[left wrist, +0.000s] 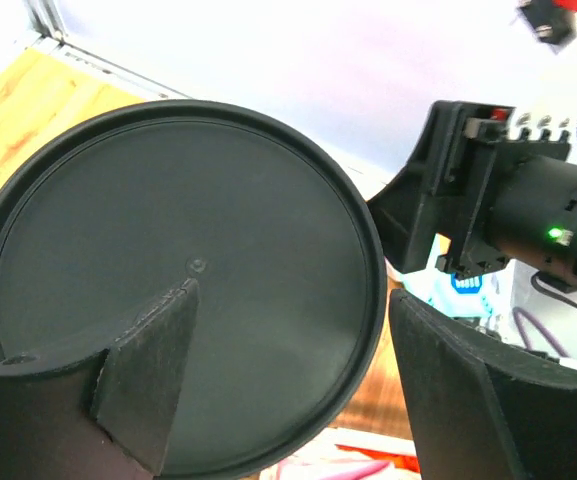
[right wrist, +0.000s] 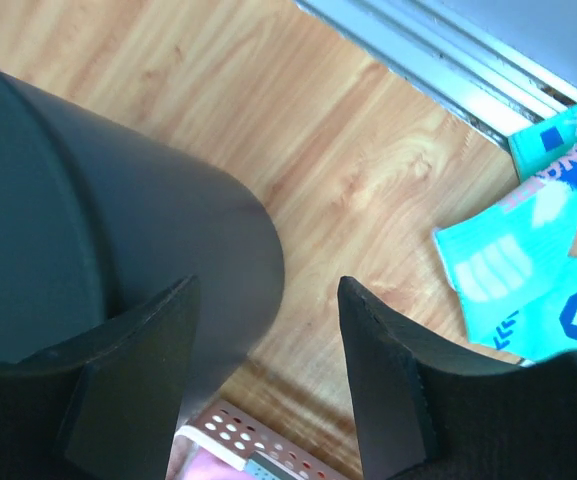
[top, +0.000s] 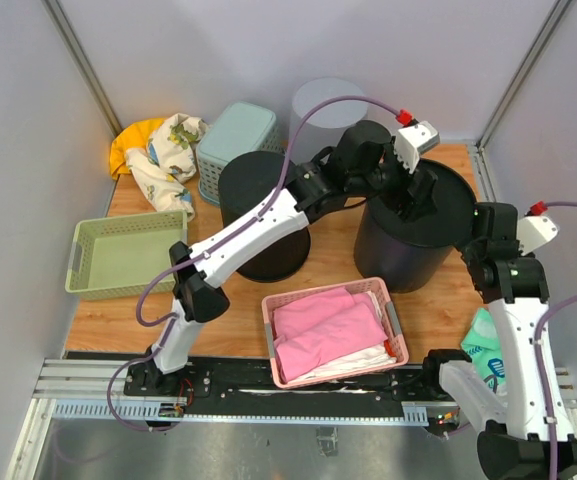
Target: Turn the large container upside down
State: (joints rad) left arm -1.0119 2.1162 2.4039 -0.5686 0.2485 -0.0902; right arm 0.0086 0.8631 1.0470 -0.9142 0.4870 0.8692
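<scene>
Wooden table [top: 438,310], right side: your left gripper [left wrist: 296,300] spreads empty over the container's [top: 408,255] flat top; your right gripper [right wrist: 268,295], also open, flanks its wall, likely for bracing.

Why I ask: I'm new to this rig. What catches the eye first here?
The big black container right of centre on the table, with both arms at it: the left gripper open over its flat top, the right gripper open at its side. Next, the pink basket of pink cloth at the near edge.
</scene>
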